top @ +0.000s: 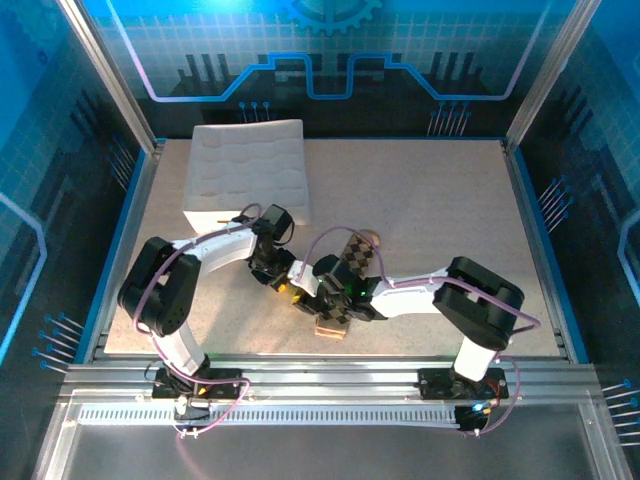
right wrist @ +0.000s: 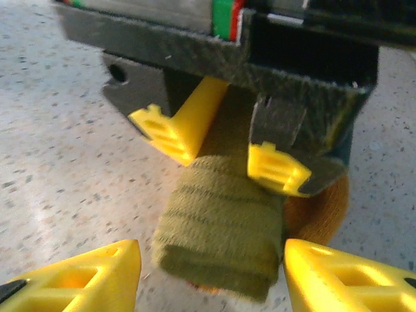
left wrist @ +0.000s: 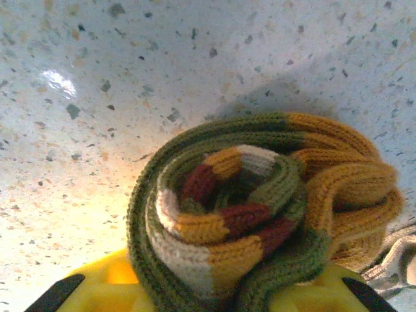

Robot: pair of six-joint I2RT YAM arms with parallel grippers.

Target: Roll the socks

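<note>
The olive green sock [left wrist: 227,214] is wound into a tight roll showing orange, cream and dark red stripes, and it rests on the speckled table. My left gripper [left wrist: 214,296] is shut on this roll, its yellow fingers [left wrist: 97,286] low in the left wrist view. In the right wrist view the roll [right wrist: 218,221] hangs from the left gripper's fingers [right wrist: 172,133], and my right gripper [right wrist: 211,273] stands open with a tip on each side of it. From above, both grippers meet mid-table around the roll [top: 300,290]. The argyle sock [top: 357,255] lies against the right arm's wrist.
A white quilted tray [top: 250,165] stands at the back left, just behind the left arm. The table [top: 450,210] is bare to the right and back. A beige argyle end [top: 330,327] pokes out below the right gripper, near the front edge.
</note>
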